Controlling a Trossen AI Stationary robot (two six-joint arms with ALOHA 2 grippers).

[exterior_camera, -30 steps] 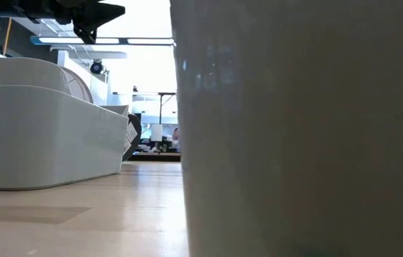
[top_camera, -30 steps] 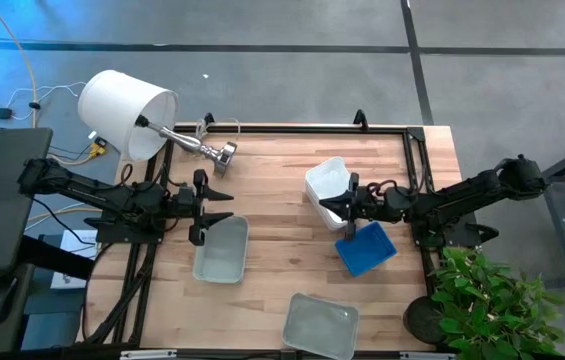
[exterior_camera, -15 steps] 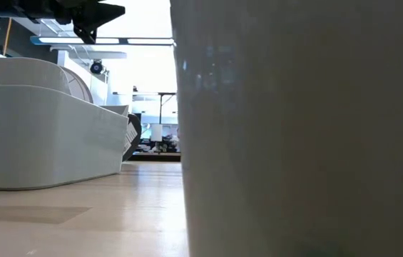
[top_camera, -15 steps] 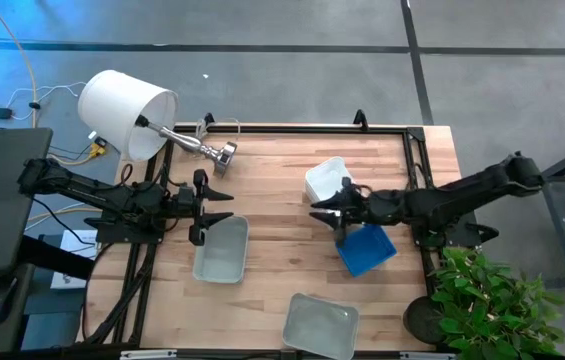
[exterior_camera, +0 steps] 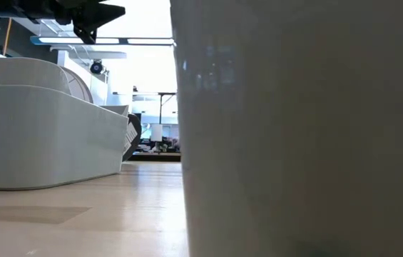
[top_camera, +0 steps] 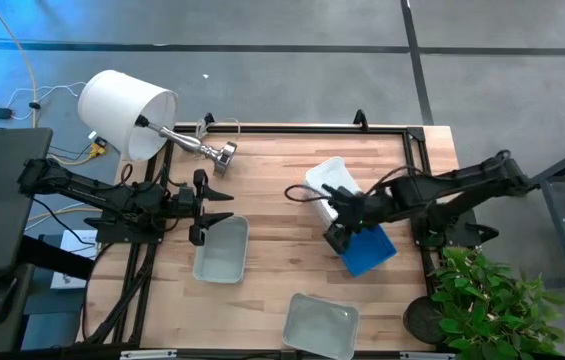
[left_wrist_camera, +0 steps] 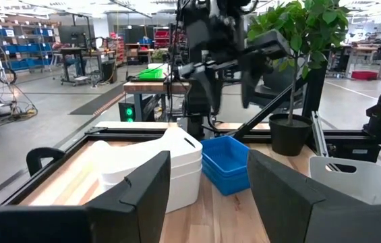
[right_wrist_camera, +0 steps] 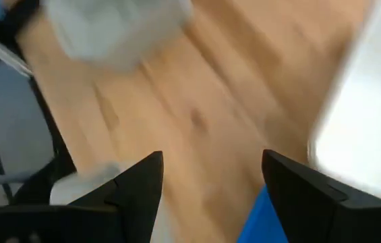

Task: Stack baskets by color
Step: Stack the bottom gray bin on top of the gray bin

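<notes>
The job looked about half done. On the wooden table (top_camera: 282, 170), the white plastic baskets (top_camera: 327, 182) with holey sides sat one inside another in a stack near the far right part. Touching that stack, on its near side, were the blue plastic baskets (top_camera: 367, 250), also nested; the left wrist view showed at least two blue ones stacked (left_wrist_camera: 227, 162) beside the white stack (left_wrist_camera: 156, 165). How many were in each pile could not be counted for sure.

The pale grey plastic baskets were not stacked yet. One pale grey basket (top_camera: 221, 248) lay on the left side of the table, and another pale grey basket (top_camera: 320, 324) lay at the near edge, well apart from the first. A third grey one could not be made out by itself. So the grey ones were what was left to do.

The right gripper (top_camera: 324, 215) hung above the table between the white stack and the blue stack, at their left ends. Its two fingers were spread wide and held nothing; in its wrist view bare wood and an edge of a blue basket showed between them. Both piles were just beside it, while the grey baskets were farther off.

The left gripper (top_camera: 217, 207) waited on the left side, just beyond the far rim of the left grey basket. Its fingers were apart and empty too.
</notes>
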